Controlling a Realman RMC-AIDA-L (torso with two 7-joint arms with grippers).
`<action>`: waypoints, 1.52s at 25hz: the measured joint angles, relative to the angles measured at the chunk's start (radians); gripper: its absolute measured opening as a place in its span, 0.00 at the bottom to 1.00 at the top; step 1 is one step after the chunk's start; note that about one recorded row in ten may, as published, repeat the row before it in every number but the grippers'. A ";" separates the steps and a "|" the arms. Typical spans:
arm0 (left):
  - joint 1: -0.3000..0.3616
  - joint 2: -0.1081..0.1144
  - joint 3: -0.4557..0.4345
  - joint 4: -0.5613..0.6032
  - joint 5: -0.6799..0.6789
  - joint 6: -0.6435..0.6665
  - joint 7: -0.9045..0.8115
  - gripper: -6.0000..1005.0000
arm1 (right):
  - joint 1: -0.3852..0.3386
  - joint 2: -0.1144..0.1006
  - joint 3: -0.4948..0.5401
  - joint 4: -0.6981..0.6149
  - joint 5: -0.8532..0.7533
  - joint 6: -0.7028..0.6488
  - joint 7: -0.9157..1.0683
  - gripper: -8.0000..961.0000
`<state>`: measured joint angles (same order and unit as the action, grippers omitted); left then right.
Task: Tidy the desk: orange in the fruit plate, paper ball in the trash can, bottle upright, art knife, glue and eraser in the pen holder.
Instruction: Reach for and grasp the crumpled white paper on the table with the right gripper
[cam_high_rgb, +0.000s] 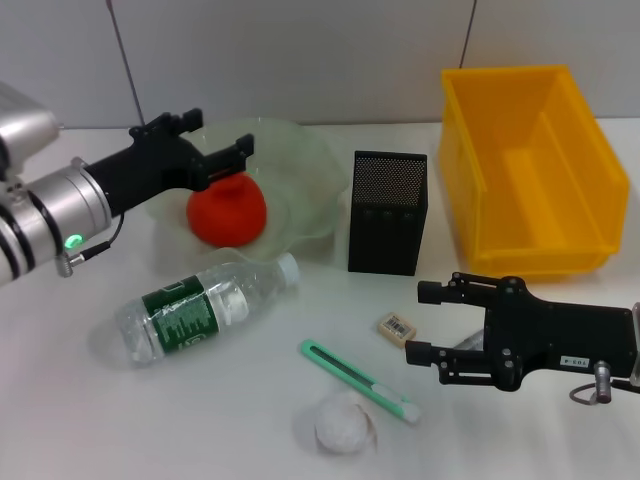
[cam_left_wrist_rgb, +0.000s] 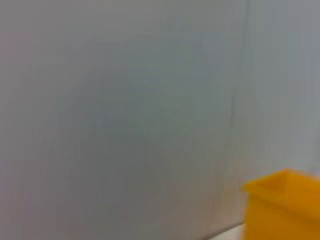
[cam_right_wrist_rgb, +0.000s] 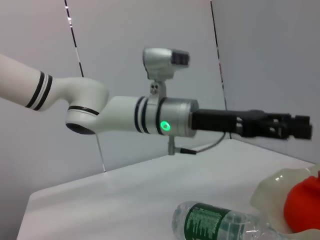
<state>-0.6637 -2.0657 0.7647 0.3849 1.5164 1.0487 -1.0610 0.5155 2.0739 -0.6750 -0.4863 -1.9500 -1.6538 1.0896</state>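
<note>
Currently on desk (cam_high_rgb: 80, 420):
Orange (cam_high_rgb: 228, 215): lying in the fruit plate (cam_high_rgb: 310, 170).
Left gripper (cam_high_rgb: 222, 150): above the orange, jaws apart, empty.
Right gripper (cam_high_rgb: 428, 322): raised near the eraser (cam_high_rgb: 396, 327), jaws apart.
Bottle (cam_high_rgb: 205, 309): on its side.
Art knife (cam_high_rgb: 360, 380): beside the paper ball (cam_high_rgb: 342, 423).
Pen holder (cam_high_rgb: 388, 212): upright between plate and yellow bin (cam_high_rgb: 530, 170).

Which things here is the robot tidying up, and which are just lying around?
For the job: orange, fruit plate, bottle, art knife, eraser, paper ball, pen holder, yellow bin.

Just lying about: nothing I can see.
</note>
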 joint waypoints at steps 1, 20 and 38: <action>0.013 0.006 0.010 0.021 0.008 0.052 -0.047 0.79 | 0.000 0.000 0.000 0.000 0.000 0.000 0.000 0.79; 0.242 0.075 0.158 0.210 0.255 0.672 -0.102 0.86 | 0.012 -0.007 0.005 0.000 0.002 -0.005 0.005 0.79; 0.248 0.052 0.149 0.201 0.274 0.656 -0.069 0.85 | 0.293 -0.115 -0.197 -0.558 -0.208 -0.244 0.994 0.79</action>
<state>-0.4158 -2.0133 0.9140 0.5860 1.7904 1.7049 -1.1297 0.8084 1.9585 -0.8720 -1.0444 -2.1581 -1.8977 2.0835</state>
